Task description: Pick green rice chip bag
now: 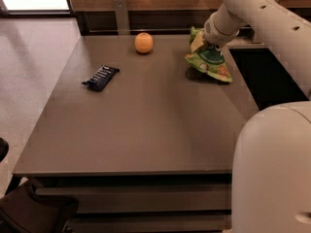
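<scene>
Camera view: wrist hides jaws atop green rice chip bag; grip unclear.

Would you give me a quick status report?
Gripper at top edge of green rice chip bag, table far right. Bag tilted. Orange, dark wrapper well clear.
</scene>
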`<state>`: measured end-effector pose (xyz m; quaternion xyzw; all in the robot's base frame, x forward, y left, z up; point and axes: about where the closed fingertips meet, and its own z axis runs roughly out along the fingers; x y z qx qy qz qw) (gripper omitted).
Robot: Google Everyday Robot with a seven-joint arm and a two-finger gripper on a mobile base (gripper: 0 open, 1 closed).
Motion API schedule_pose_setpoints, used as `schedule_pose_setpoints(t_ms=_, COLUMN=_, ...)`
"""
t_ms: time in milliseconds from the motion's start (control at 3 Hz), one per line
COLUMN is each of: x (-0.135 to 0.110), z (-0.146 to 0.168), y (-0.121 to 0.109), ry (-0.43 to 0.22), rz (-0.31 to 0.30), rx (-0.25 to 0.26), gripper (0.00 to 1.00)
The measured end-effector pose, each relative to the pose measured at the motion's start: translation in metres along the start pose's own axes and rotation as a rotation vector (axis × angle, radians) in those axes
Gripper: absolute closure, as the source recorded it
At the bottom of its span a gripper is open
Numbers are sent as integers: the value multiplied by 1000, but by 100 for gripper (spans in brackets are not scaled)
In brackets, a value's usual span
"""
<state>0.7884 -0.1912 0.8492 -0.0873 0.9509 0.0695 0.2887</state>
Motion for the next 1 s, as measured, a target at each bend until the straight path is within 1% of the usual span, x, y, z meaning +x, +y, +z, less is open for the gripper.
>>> schedule_pose_setpoints(t_ms=333, x=-14, z=-34, y=-1, ry=-57, rz=-41, rx=-18, gripper=100)
schedule_pose_setpoints(t_ms=667, x=-27, z=-66, y=1, ry=-122, rz=-80, rx=-71, gripper=100)
schedule_pose_setpoints(t_ms=1000, x=-41, z=-90, y=6, ry=-197, rz=-124, rx=-142, gripper=100)
